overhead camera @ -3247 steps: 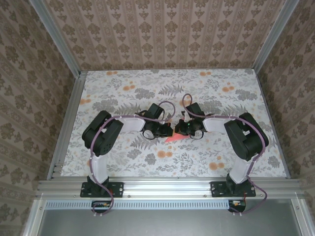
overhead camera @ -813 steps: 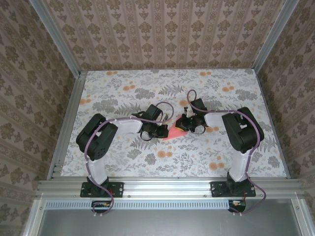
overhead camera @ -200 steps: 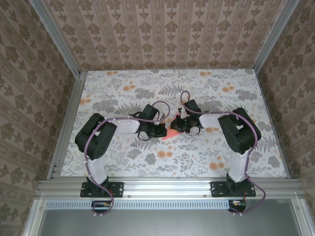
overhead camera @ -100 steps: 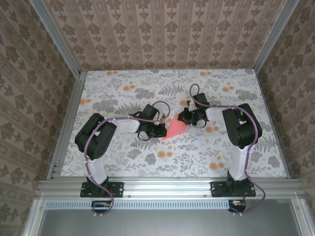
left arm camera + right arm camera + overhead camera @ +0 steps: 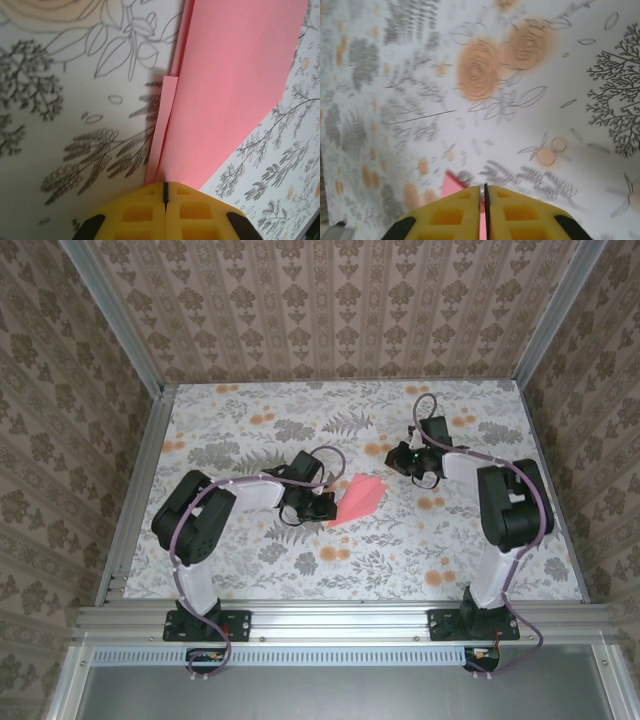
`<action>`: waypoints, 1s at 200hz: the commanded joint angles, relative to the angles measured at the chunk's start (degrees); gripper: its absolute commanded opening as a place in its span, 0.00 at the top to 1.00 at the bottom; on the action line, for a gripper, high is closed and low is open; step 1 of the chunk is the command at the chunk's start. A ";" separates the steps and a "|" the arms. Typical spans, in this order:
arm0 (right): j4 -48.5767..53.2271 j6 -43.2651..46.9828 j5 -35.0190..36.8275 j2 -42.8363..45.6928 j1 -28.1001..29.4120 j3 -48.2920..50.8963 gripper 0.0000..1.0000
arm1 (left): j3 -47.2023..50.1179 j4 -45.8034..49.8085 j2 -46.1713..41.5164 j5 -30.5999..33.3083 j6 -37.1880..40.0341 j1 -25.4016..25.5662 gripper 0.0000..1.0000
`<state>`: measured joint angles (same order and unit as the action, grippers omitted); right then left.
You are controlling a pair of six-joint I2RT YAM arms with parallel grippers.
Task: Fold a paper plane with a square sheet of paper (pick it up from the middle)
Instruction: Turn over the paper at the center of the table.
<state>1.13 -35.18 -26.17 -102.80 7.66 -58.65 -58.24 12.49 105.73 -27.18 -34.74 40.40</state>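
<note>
Paper: salmon-pink folded sheet of paper (image 5: 358,499), with a pointed outline, narrow at the near-left end and wider toward the far right, a crease running along its length.
Paper location: about the middle of the floral-printed table (image 5: 250,570), between the two arms and closer to the left one; cannot tell whether flat on the surface or slightly raised.
Left end effector (image 5: 325,508): at the sheet's near-left edge, fingers pressed together on the paper.
Left wrist view: yellow fingers (image 5: 140,212) of the left end effector (image 5: 165,187) closed to a thin dark line, the pink sheet (image 5: 235,90) running out from between them; a narrow pink strip lies along the left side of the broad panel, with a shadow on the table beside it.
Right end effector (image 5: 397,455): beyond the sheet's far-right end, near it but apart.
Right wrist view: yellow fingers (image 5: 517,215) of the right end effector (image 5: 484,192) closed together, nothing gripped as far as visible; a small pink corner of the sheet (image 5: 452,184) peeks out past them.
Table print: grey leaves and orange printed flowers (image 5: 477,67).
Surroundings: brown patterned walls (image 5: 330,310) on three sides, aluminium rails (image 5: 340,618) along the near edge.
</note>
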 commanded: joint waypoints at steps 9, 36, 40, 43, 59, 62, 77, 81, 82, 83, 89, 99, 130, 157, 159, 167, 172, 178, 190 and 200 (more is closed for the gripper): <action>2.46 -0.55 0.08 7.62 0.83 5.14 0.75 | -3.05 4.42 -5.11 0.75 0.30 -0.20 0.87; -0.69 -5.51 -3.21 10.76 2.86 10.51 0.65 | -3.92 1.51 -7.69 1.19 0.12 -0.93 0.70; -1.13 -6.35 -3.58 11.10 3.23 11.13 0.64 | -3.85 0.83 -7.94 1.46 0.09 -1.08 0.69; -1.32 -7.05 -3.63 11.28 3.62 11.57 0.63 | -3.68 0.43 -8.06 1.50 0.11 -1.28 0.68; -3.90 -10.00 -4.23 11.67 5.88 13.29 0.56 | -3.09 -1.54 -8.06 1.47 0.02 -1.76 0.61; -4.31 -10.47 -4.24 11.60 6.31 13.49 0.55 | -2.91 -1.76 -8.08 1.47 0.02 -1.81 0.60; -6.63 -12.49 -3.97 10.69 8.63 14.18 0.53 | -2.39 -3.33 -7.67 0.84 -0.19 -2.32 0.57; -7.07 -12.79 -3.86 10.19 9.48 14.10 0.52 | -2.26 -3.70 -7.58 0.67 -0.36 -2.39 0.56; -7.17 -12.93 -3.83 10.13 9.65 14.10 0.52 | -2.20 -3.83 -7.48 0.61 -0.34 -2.41 0.56; -7.31 -13.05 -3.77 9.98 9.79 14.05 0.52 | -2.17 -3.94 -7.43 0.53 -0.38 -2.47 0.56; -7.73 -13.60 -3.54 9.10 10.47 13.78 0.52 | -1.86 -4.57 -7.30 0.23 -0.65 -2.60 0.55; -8.46 -14.31 -3.69 7.42 11.54 13.04 0.52 | -1.50 -5.24 -7.05 -0.04 -0.97 -2.83 0.55; -9.40 -16.56 -2.29 3.78 13.56 11.17 0.53 | 0.73 -7.14 -7.27 -0.16 -2.84 -4.38 0.53; -10.40 -17.92 -0.15 2.89 14.44 10.94 0.52 | 2.13 -7.74 -7.98 0.71 -3.97 -5.48 0.51; -10.41 -17.98 -0.12 2.68 14.48 10.89 0.52 | 2.22 -7.70 -7.99 0.79 -4.07 -5.57 0.51; -10.38 -18.19 -0.11 2.08 14.64 10.54 0.53 | 2.48 -7.72 -8.08 1.04 -4.36 -5.89 0.51; -10.76 -18.38 -0.05 1.92 14.77 10.57 0.53 | 2.69 -7.80 -8.17 1.23 -4.54 -6.06 0.50; -11.50 -18.67 -0.09 1.76 14.83 10.66 0.53 | 3.05 -7.91 -8.33 1.40 -4.76 -6.29 0.50; -12.03 -18.96 0.02 1.18 15.09 10.31 0.53 | 3.59 -8.06 -8.65 1.90 -5.03 -6.69 0.49; -12.12 -19.04 -0.18 0.46 15.23 9.76 0.54 | 4.06 -8.24 -9.04 2.19 -5.35 -6.98 0.48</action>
<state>-8.93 -52.49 -27.33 -100.16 22.22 -46.72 -55.64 5.67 98.39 -26.15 -38.41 34.26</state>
